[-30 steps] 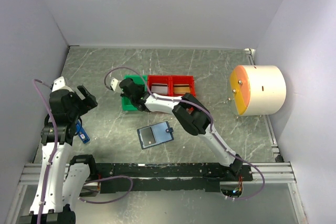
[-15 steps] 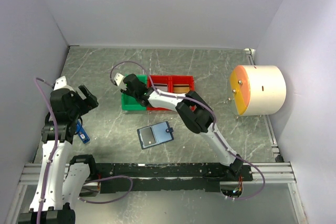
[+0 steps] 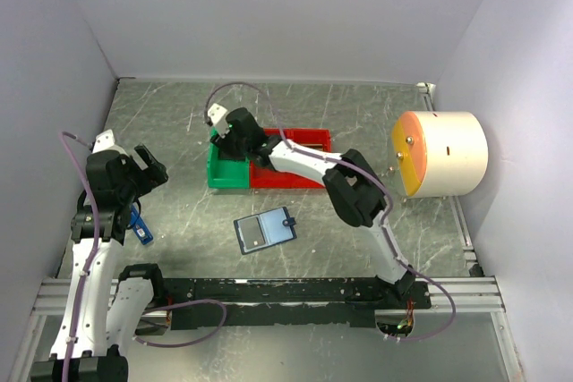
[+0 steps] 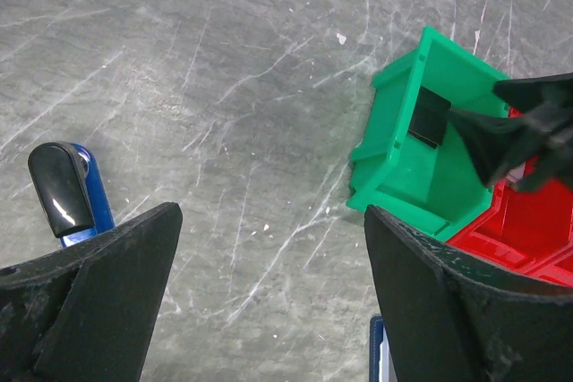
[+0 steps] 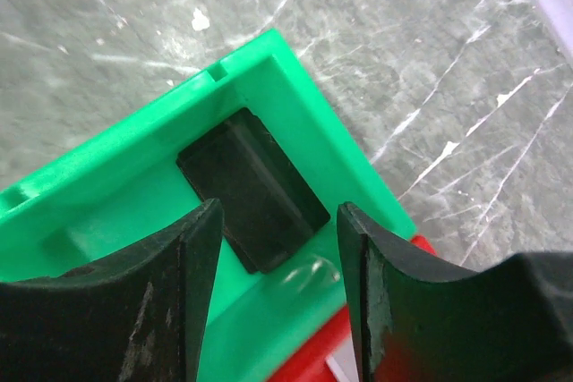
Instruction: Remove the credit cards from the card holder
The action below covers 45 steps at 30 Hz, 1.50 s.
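The card holder [image 3: 264, 231] lies open and flat on the table near the arms' bases, with a grey card [image 3: 258, 233] showing in its pocket. To the left, the left gripper [image 4: 269, 221] hangs above the table with its fingers spread wide and nothing between them, a blue and black object just beside it. Farther back, the right gripper [image 5: 277, 214] hovers over the green bin [image 5: 295, 87], fingers apart. A dark card [image 5: 255, 190] lies loose inside that bin. A tan card [image 3: 311, 144] shows in the far right red bin [image 3: 295, 174].
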Available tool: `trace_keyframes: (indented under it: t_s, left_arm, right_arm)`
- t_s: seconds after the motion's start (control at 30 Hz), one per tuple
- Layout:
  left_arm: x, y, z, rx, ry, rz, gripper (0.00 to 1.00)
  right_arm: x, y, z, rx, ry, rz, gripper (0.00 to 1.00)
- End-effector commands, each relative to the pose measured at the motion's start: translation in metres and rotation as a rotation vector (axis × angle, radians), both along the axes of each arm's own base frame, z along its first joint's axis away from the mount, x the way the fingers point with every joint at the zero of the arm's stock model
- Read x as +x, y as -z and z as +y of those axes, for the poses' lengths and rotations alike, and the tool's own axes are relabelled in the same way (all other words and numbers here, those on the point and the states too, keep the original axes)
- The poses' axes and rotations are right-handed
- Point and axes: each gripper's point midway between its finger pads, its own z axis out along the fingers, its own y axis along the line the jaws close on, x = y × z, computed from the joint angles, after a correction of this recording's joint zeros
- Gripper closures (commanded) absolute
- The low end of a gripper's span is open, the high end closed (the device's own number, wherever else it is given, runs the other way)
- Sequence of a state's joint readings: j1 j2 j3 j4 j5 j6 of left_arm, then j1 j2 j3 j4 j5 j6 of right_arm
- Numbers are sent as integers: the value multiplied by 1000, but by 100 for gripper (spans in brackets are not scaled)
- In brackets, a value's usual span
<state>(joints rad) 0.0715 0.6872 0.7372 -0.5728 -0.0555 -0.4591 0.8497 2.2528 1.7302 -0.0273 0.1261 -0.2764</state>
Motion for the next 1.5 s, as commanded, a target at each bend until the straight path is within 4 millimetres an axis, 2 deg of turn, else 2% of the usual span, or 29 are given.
trace_keyframes:
  t_s: [0.0,0.17,0.23,0.33,0.43,0.57,0.6,0.67,0.77,0.9,1.0,1.1,1.23,1.33,1.47]
  left_arm:
    - [3,1,-2,-1,23,-7,5]
    - [3,3,-2,-3,28,1,5]
    - [3,3,-5,-8,40,-2,5]
    - [5,5,-10,-19,71,0,6]
    - [7,8,-22,-46,137,9,6]
    - [12,12,-47,-108,276,0,8]
    - [13,14,-52,-122,310,4,9]
    - [13,18,-62,-152,368,19,9]
    - [11,26,-79,-221,443,54,11]
    - [-1,39,-111,-378,551,104,15]
    - [-17,55,-140,-465,615,166,18]
    - [-37,73,-172,-476,677,231,21]
    - [-55,90,-204,-500,707,290,29]
    - [-61,102,-213,-502,695,322,33]
    - [-60,106,-221,-488,706,344,40]
  right_arm:
    - [-14,-58,3,197,-28,34,45]
    - [-39,-82,-12,303,-10,112,44]
    - [-58,-93,-19,385,-21,169,44]
    - [-96,-99,-32,485,-50,296,45]
    - [-129,-88,-53,549,7,498,47]
    - [-179,-54,-79,591,72,818,50]
    - [-193,-43,-85,612,81,865,51]
    - [-212,-40,-94,682,102,918,51]
    - [-224,-35,-107,774,183,954,51]
    - [-230,-33,-114,836,236,980,51]
    - [-235,-27,-113,823,244,1007,59]
    - [-240,-12,-109,788,250,1060,64]
    - [-242,-1,-103,783,261,1101,69]
    - [-243,8,-97,752,261,1129,73]
    - [-248,15,-88,740,234,1169,76]
